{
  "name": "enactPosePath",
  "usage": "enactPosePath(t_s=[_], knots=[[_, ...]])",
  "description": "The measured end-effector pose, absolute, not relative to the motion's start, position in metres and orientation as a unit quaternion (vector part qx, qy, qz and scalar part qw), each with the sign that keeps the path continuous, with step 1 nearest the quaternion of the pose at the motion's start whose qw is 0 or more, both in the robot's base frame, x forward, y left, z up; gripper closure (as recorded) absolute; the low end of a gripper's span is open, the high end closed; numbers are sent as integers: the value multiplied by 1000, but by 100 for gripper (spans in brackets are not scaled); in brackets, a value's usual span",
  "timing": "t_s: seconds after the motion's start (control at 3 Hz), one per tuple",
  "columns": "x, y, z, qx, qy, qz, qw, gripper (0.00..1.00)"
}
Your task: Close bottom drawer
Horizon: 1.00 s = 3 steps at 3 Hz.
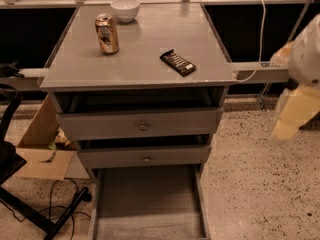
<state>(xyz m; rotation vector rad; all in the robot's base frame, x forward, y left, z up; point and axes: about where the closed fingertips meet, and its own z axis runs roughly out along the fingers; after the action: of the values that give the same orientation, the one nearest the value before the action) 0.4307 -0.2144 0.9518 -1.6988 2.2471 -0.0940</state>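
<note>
The bottom drawer [149,204] of the grey cabinet is pulled far out. Its long flat tray shows empty, and its front panel and knob are cut off by the lower edge of the view. Above it, the middle drawer front [115,158] and the top drawer front [100,125] each stand slightly out. My gripper [294,115] shows as a blurred white and yellowish shape at the right edge, level with the top drawer and well to the right of the cabinet, touching nothing.
On the cabinet top [150,39] stand a soda can [107,33], a white bowl [125,8] and a dark snack bar [177,62]. A cardboard box [42,144] and a black stand with cables [30,204] are on the floor at left. A white cable [257,34] hangs at right.
</note>
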Motion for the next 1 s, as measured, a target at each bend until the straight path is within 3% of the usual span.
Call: enactPosePath(t_s=[0.67,1.0], knots=[[391,-213,833,-584,794,-41,163,0],[361,-228,739,-572,810,-5,128,0]])
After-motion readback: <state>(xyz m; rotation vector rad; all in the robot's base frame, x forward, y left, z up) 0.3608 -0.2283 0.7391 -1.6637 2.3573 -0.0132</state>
